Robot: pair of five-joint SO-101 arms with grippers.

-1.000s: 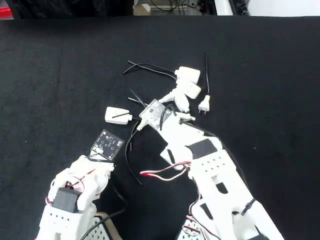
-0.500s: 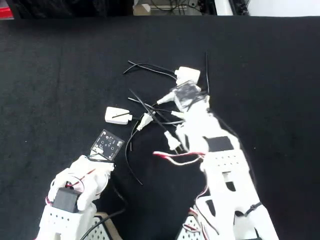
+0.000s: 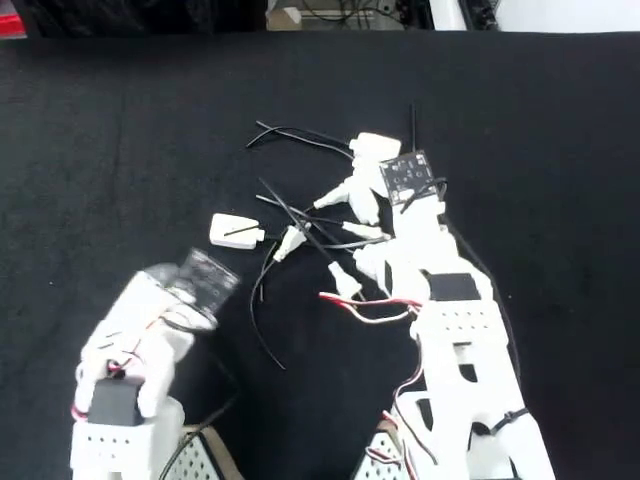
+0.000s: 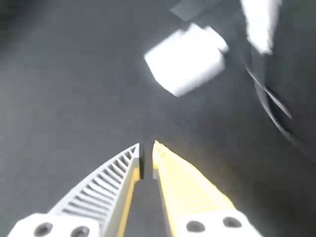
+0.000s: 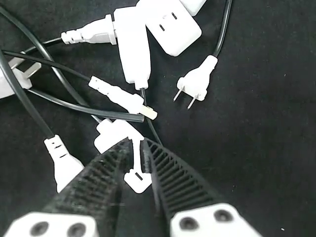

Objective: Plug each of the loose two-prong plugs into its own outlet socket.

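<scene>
1. the loose two-prong plug (image 5: 197, 85) lies just beside the white socket block (image 5: 170, 22). it is probably light and rigid with a springy cord, so it is best pinched across the moulded body behind the prongs.
2. the right gripper (image 5: 136, 143) hangs over the tangled cords (image 5: 29, 106), jaws shut and gripping nothing. the left gripper (image 4: 146, 146) is pressed together, empty, near a white adapter (image 4: 185, 59).
3. since 0.5 s ago, both arms have pushed farther out.

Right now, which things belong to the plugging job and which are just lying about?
Job: loose two-prong plug; slotted outlet socket; separate outlet socket; black cords.
Lying about: pale box and red object, beyond the black table's far edge.
</scene>
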